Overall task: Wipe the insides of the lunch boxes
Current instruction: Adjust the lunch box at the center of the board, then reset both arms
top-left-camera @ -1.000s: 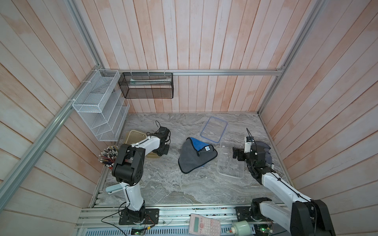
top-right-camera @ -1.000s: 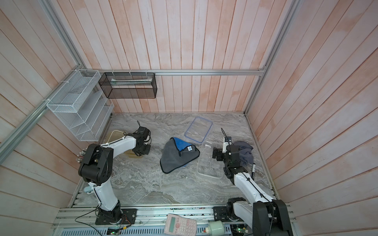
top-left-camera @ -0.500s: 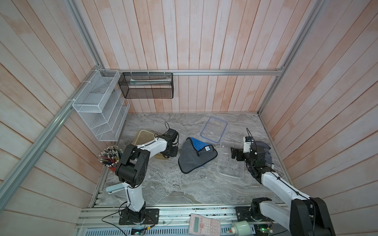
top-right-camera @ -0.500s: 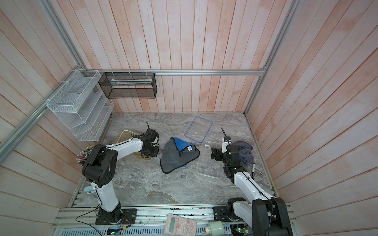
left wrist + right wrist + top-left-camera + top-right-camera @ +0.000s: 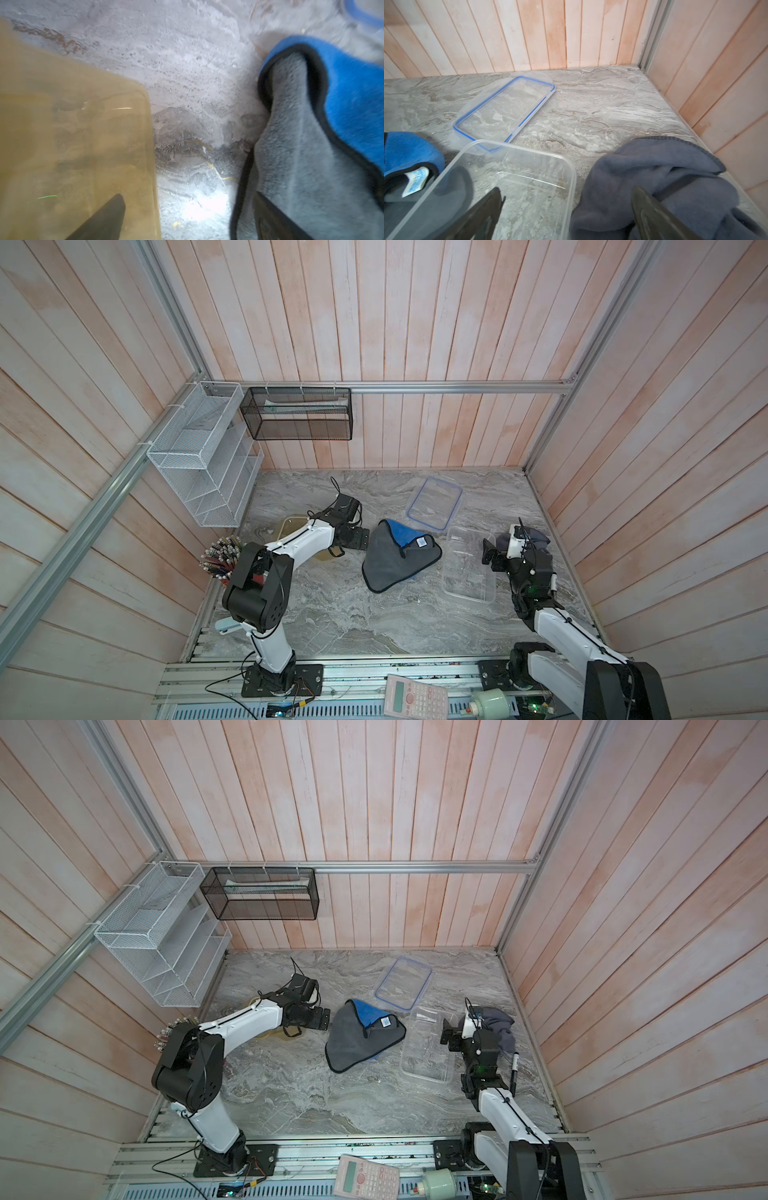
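1. The yellow lunch box [image 5: 289, 526] sits at about 9 o'clock on the table [image 5: 332, 614]. The left arm covers most of it, so I cannot tell which way its long side runs.
2. The left claw [image 5: 187, 199] is open wide and holds nothing. In the left wrist view one finger is over the yellow box and the other is over the grey and blue cloth [image 5: 395, 562]. I think it is wide so it can grab the yellow box.
3. The grey and blue cloth lies folded in the middle of the table, close to both boxes.
4. The blue-rimmed lid [image 5: 434, 504] lies flat at about 1 o'clock. It is off its box, so a cloth can get inside. Its long side runs from 1 to 7 o'clock.
5. The clear lunch box [image 5: 469, 572] sits at about 3 o'clock with its open side up, ready to wipe. Its long side runs almost from 12 to 6 o'clock.
6. The right claw [image 5: 566, 192] is open wide and holds nothing. One finger is over the clear box and the other is over the dark cloth [image 5: 664, 176].
7. The dark cloth is bunched up at 3 o'clock, between the clear box and the wall.
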